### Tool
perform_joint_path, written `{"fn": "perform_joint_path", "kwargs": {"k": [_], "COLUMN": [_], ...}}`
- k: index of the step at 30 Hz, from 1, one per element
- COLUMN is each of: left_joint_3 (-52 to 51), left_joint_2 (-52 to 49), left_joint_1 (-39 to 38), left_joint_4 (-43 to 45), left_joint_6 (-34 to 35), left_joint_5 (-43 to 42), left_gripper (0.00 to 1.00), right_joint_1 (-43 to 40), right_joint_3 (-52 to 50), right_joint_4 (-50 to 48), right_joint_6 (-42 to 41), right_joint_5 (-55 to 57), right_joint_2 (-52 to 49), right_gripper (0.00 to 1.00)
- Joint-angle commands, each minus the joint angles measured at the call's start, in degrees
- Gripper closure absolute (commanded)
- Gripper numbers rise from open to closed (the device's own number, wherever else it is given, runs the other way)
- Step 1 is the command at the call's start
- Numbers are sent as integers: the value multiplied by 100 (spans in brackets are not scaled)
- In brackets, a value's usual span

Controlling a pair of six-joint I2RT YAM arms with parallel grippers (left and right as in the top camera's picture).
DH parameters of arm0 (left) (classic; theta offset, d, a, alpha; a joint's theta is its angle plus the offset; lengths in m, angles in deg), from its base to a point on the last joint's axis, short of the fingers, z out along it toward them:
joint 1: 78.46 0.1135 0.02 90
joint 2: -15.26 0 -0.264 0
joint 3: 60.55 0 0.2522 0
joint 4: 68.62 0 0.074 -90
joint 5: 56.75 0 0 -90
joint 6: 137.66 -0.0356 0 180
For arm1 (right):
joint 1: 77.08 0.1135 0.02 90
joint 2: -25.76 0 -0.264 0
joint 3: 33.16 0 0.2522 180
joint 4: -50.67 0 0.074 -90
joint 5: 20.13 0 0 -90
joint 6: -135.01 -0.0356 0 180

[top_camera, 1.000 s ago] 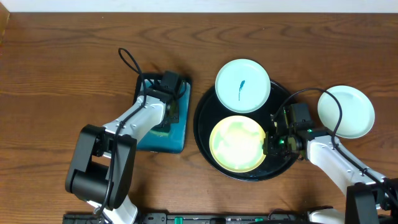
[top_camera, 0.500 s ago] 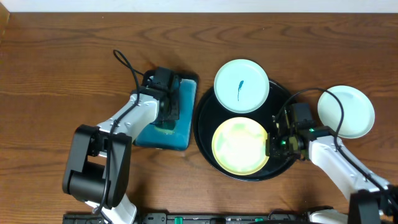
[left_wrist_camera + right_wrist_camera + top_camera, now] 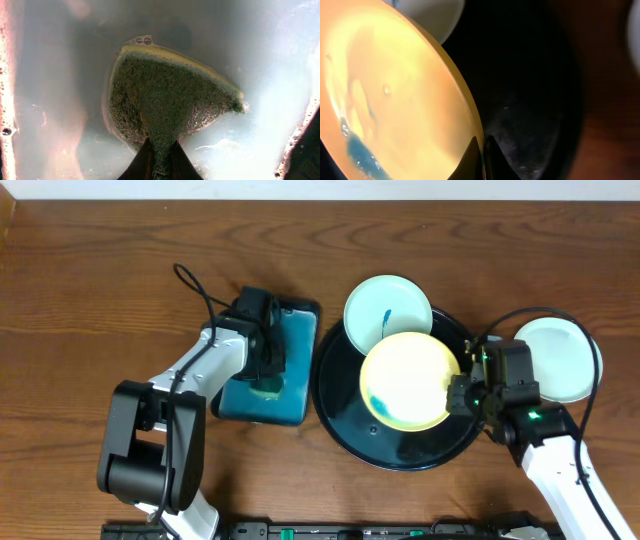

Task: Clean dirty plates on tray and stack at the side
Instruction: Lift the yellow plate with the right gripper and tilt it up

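Observation:
My right gripper (image 3: 455, 394) is shut on the rim of the pale yellow plate (image 3: 410, 380) and holds it tilted above the black tray (image 3: 340, 415); a blue smear sits at its lower left. In the right wrist view the plate (image 3: 390, 95) fills the left and my fingers (image 3: 481, 155) pinch its edge. A white plate with a blue squiggle (image 3: 385, 310) rests on the tray's far rim. Another white plate (image 3: 560, 360) lies on the table at right. My left gripper (image 3: 262, 365) is shut on a yellow-green sponge (image 3: 165, 95) over the teal tray (image 3: 285, 395).
The teal tray holds cloudy soapy water (image 3: 270, 100). Cables loop from both arms over the brown wooden table (image 3: 90, 300). The black tray's floor (image 3: 530, 90) shows dark and wet beneath the lifted plate.
My right gripper has lifted the yellow plate off the tray floor and carried it up and right, tilted. My left gripper has shifted slightly over the teal tray with the sponge.

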Motion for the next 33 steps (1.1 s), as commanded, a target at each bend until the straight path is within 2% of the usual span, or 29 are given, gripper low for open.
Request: {"fn": "perform_joint_path", "kwargs": {"k": [1, 15, 25, 33], "left_joint_3": [-308, -308, -308, -308], "left_joint_2": [-378, -280, 568, 634], "left_joint_1": [188, 675, 673, 673], "left_joint_4": [-426, -584, -560, -535], "left_joint_6": [555, 857, 824, 680], "left_joint_5": [-188, -190, -192, -190], "left_gripper": [93, 93, 93, 93], "right_joint_1": [35, 262, 1204, 2282], "right_joint_3": [133, 140, 140, 140], "right_joint_4": [24, -46, -221, -866], "right_joint_6": [190, 380, 599, 1598], "right_joint_5": [669, 1650, 2734, 3967], "right_joint_2": [238, 350, 350, 343], "right_gripper": [98, 99, 99, 99]}}
